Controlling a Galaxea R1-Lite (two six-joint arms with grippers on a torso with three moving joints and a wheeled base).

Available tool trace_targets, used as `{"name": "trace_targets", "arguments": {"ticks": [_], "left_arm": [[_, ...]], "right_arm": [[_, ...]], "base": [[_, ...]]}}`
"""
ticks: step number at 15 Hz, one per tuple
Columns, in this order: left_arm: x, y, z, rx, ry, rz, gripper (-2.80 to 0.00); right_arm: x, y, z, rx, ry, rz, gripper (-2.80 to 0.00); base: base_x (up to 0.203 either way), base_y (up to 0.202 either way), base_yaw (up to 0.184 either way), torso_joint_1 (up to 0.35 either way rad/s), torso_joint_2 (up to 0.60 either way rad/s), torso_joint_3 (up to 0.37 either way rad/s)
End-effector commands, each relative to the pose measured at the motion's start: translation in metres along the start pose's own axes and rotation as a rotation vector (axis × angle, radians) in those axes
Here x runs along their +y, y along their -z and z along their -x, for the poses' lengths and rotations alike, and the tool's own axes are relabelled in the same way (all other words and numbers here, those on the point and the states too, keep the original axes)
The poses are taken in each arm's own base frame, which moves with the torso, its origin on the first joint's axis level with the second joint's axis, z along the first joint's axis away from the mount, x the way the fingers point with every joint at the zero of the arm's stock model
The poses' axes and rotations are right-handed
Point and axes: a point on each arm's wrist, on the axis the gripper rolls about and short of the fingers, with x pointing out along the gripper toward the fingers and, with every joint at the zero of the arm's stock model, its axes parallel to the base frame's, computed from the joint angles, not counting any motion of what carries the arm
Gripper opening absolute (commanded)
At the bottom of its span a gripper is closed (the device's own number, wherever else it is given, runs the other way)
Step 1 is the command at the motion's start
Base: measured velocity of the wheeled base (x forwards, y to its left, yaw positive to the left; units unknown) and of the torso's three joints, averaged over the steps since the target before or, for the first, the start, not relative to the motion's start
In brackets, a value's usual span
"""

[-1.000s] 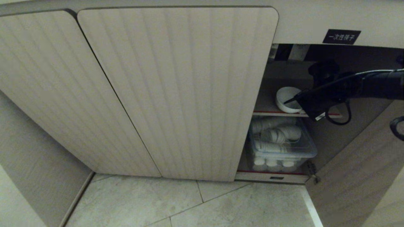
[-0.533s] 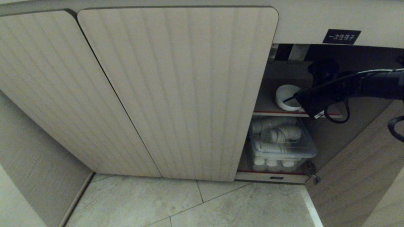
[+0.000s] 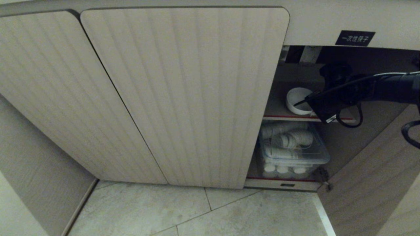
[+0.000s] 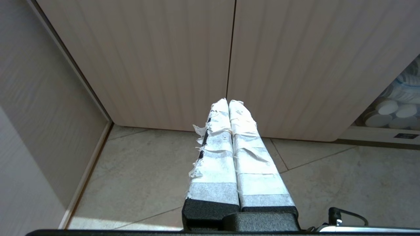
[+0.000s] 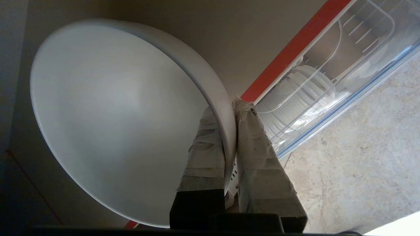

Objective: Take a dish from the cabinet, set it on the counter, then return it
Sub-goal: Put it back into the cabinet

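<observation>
Head view: the dish (image 3: 298,99) was found on the upper shelf (image 3: 279,109) of the cabinet (image 3: 183,95), in nearly the same place as a second before, with the right gripper (image 3: 303,102) at its rim. In the right wrist view the taped fingers (image 5: 205,144) were clamped on the dish wall, one inside and one outside. The bowl appeared to be held still at the shelf, so either the lift-out or the return may have been under way. The left gripper (image 4: 229,103) was closed and empty in front of the closed cabinet doors.
</observation>
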Motion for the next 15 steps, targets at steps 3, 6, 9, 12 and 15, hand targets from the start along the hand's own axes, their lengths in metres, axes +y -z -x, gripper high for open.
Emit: {"name": "trace_targets", "arguments": {"ticks": [3,6,9,12,15], "left_arm": [[0.0000,0.0001,0.0000,0.000,-0.001,0.001,-2.80],[0.0000,-0.0003,0.0001,-0.002,-0.001,0.001,-2.80],[0.0000,-0.0002,0.0001,-0.001,0.000,0.001,-2.80],[0.0000,-0.0003,0.0001,-0.002,0.000,0.001,-2.80],[0.0000,0.0001,0.0000,0.000,-0.001,0.001,-2.80]], "right_arm": [[-0.0015,0.0017,-0.0037,0.003,0.009,-0.004,-2.80],[-0.0002,0.0012,-0.0056,-0.006,-0.008,-0.005,-2.80],[0.0004,0.0013,-0.0082,-0.011,-0.020,-0.005,-2.80],[-0.0002,0.0018,-0.0094,-0.011,-0.016,-0.005,-2.80],[-0.0007,0.0022,-0.0105,-0.010,-0.014,-0.005,-2.80]], "base": [[0.000,0.000,0.000,0.000,0.00,0.000],[0.000,0.000,0.000,0.000,0.00,0.000],[0.000,0.000,0.000,0.000,0.00,0.000],[0.000,0.000,0.000,0.000,0.00,0.000],[0.000,0.000,0.000,0.000,0.00,0.000]]}}
